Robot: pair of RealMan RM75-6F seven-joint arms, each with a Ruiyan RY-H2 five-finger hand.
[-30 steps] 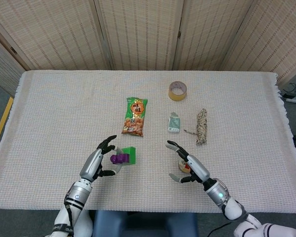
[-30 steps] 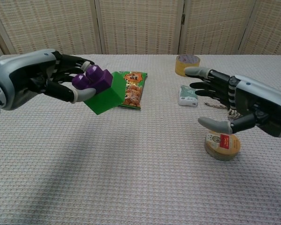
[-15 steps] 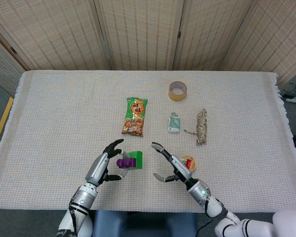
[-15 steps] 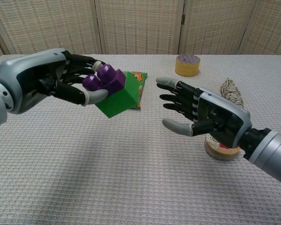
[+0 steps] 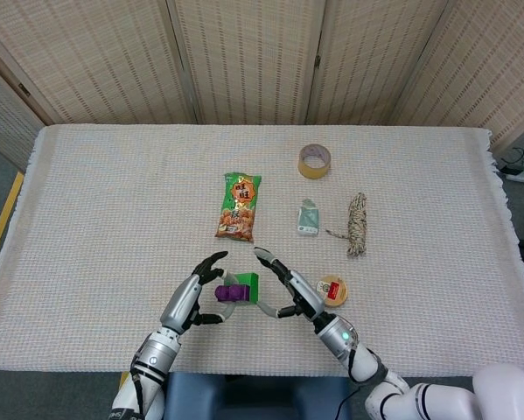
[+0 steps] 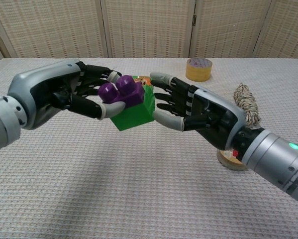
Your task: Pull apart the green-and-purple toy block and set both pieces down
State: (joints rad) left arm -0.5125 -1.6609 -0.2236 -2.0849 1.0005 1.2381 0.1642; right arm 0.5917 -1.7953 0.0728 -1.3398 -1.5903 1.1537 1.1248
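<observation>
1. The snack packet (image 5: 239, 206) lies on the surface (image 5: 104, 210) just beyond the two hands.
2. A small round tin (image 5: 333, 290) sits close beside the right hand (image 5: 292, 289).
3. Bare cloth spreads wide left of the left hand (image 5: 194, 296).

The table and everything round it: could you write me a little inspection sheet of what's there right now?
Surface: table under a cream woven cloth.
Job's things: green-and-purple toy block, still one piece, held above the cloth.
Clutter: orange-and-green snack packet; roll of tan tape; small pale green packet; bundle of twine; round yellow tin with a red label.
Hands: left hand grips the purple part; right hand has its fingers at the green part, firm hold not clear.
Cables: black leads and a white power strip on the floor, far right.
Surroundings: woven folding screens behind the table.
</observation>
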